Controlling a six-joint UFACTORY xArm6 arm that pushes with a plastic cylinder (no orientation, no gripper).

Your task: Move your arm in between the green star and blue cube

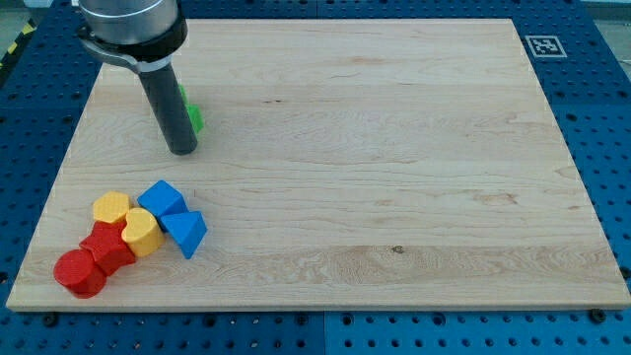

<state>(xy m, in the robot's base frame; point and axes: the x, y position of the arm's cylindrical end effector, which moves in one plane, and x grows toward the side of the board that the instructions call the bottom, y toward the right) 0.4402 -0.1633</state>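
Hazard 1: nudging the green star [195,119], which is mostly hidden behind the rod [168,99] and appears to touch it or sit just beside it. Cause: any drift toward 12 or 1 o'clock. Shape of this block not confirmable from the visible sliver.

Hazard 2: overshooting toward 7 o'clock and striking the blue cube [161,200]. Likely consequence: knocking it into the tight cluster around it, namely the blue triangular block [184,234], two yellow blocks [111,208] [141,233] and two red blocks [108,247] [79,273].

Hazard 3: stopping short, hard against the green star instead of centred in the gap.

Positions relative to my tip [182,151]:
- Green star: at 1 o'clock, touching or just beside.
- Blue cube: at 7 o'clock, near but clearly apart, with bare board [394,148] between.

Assessment: already on the line joining the two blocks, but biased toward the green side. Recommend a short slide toward 7 o'clock, halting midway.

Tool state: no jaws fitted, plain rod only, nothing held, nothing to open or close
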